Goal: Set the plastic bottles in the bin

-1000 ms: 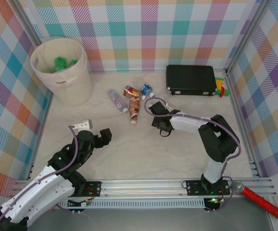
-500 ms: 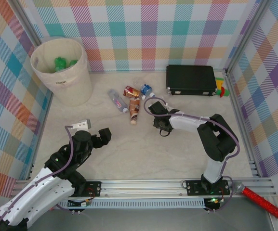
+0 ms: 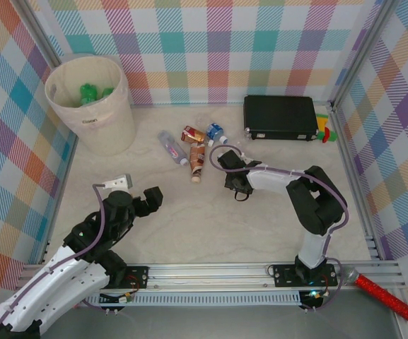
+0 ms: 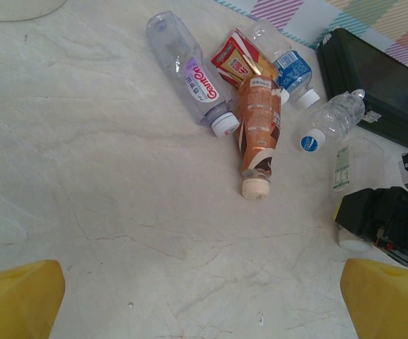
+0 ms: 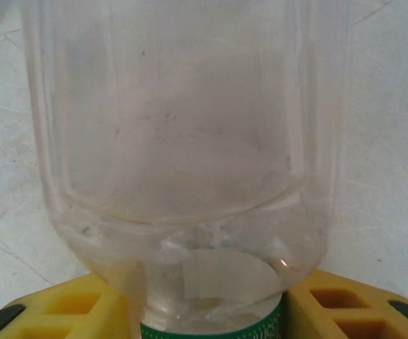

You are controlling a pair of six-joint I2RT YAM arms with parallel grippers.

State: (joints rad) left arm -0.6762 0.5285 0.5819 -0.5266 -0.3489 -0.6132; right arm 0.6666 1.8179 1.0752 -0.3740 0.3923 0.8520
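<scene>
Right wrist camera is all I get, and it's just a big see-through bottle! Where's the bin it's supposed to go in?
Observer: The cream bin stands in the far left corner of the table, well away from your clear bottle.
Operator: Is anything in it already?
Observer: Yes, green bottles show inside it.
Operator: Any more bottles to pick up?
Observer: I count five more lying on the table close to yours, among them a brown-labelled bottle.
</scene>
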